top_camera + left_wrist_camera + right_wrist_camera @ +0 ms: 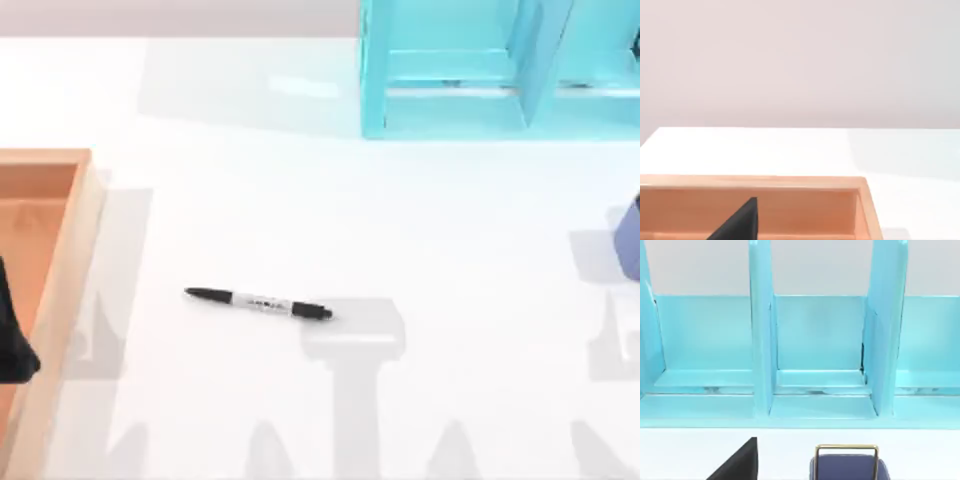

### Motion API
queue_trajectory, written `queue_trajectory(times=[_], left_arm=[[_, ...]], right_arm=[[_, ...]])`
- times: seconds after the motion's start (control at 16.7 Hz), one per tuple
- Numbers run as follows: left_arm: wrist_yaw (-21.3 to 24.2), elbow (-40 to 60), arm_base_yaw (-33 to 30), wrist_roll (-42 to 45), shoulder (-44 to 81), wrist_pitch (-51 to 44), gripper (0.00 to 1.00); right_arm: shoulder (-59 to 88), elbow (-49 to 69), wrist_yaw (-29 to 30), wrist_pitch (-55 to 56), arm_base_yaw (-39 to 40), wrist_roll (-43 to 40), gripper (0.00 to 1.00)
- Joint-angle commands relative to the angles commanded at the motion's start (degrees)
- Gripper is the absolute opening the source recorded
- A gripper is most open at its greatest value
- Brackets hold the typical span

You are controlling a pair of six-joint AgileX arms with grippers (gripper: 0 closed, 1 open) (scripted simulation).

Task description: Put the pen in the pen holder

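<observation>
We're idling both arms; can't tell either pincer's state. Pen is lying flat mid-worktop, untouched. Pen holder is sitting at the right edge, well apart, so we're expecting a carry.

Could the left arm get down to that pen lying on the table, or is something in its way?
Probably yes. The pen lies flat on bare white table, touching nothing. The wooden tray sits apart at the table's left, where the left gripper hangs. Nothing stands between them.

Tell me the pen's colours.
The pen has black ends and a white-grey printed barrel; top view shows it best.
</observation>
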Motion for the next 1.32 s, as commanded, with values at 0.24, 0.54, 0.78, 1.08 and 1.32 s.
queue_trajectory(times=[0.24, 0.54, 0.78, 1.08, 1.32], left_arm=[[0.0, 0.0, 0.0, 0.0, 0.0, 0.0, 1.0], [0.0, 0.0, 0.0, 0.0, 0.0, 0.0, 1.0], [0.0, 0.0, 0.0, 0.0, 0.0, 0.0, 1.0], [0.0, 0.0, 0.0, 0.0, 0.0, 0.0, 1.0], [0.0, 0.0, 0.0, 0.0, 0.0, 0.0, 1.0]], right_arm=[[1.58, 1.27, 0.13, -0.9, 0.46, -0.19, 1.0], [14.91, 12.54, 1.78, -8.34, 3.98, -1.88, 1.0], [32.74, 28.33, 3.84, -18.16, 9.04, -4.3, 1.0], [59.92, 53.3, 6.33, -32.92, 17.71, -8.35, 1.0], [82.88, 75.19, 7.98, -45.24, 25.88, -12.19, 1.0]])
